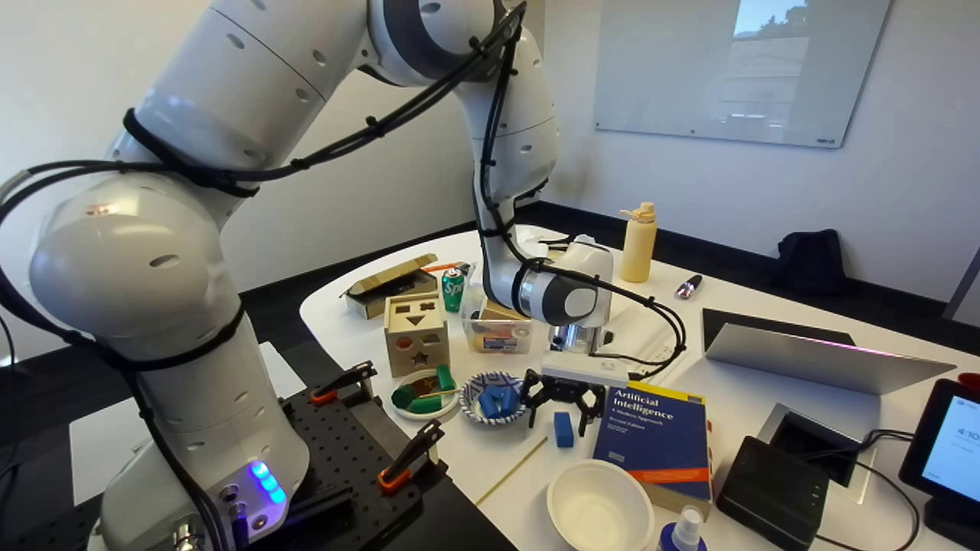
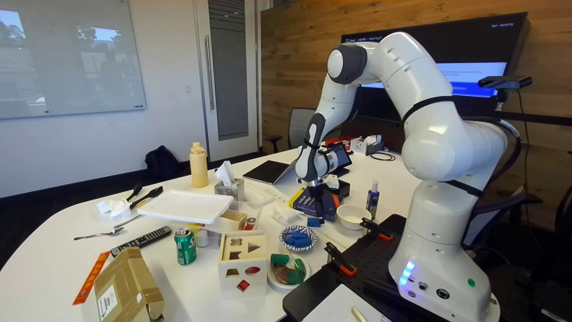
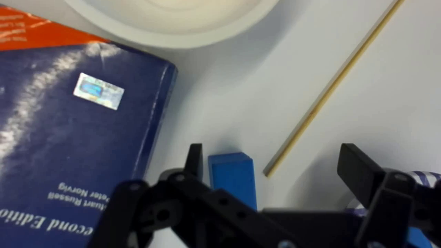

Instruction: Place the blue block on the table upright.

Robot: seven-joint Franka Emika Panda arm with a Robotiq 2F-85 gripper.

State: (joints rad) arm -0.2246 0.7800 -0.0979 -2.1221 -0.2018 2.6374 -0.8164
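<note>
The blue block [image 1: 563,430] lies on its side on the white table [image 1: 501,451], between the book and the patterned bowl. It also shows in an exterior view [image 2: 314,222] and in the wrist view [image 3: 235,177], where its near part is hidden by the gripper. My gripper [image 3: 272,148] is wide open and empty, just above the block. In the wrist view the block is between the two fingers, much closer to the left one, with a small gap. The gripper points down in both exterior views [image 1: 557,419] [image 2: 319,218].
A thick blue book [image 1: 654,436] lies beside the block. A white bowl [image 1: 599,505] and a thin wooden stick [image 3: 330,93] are close by. A patterned bowl [image 2: 298,238] holds several blue blocks. A plate of green blocks [image 1: 425,394] and a wooden shape box [image 1: 417,337] stand farther along.
</note>
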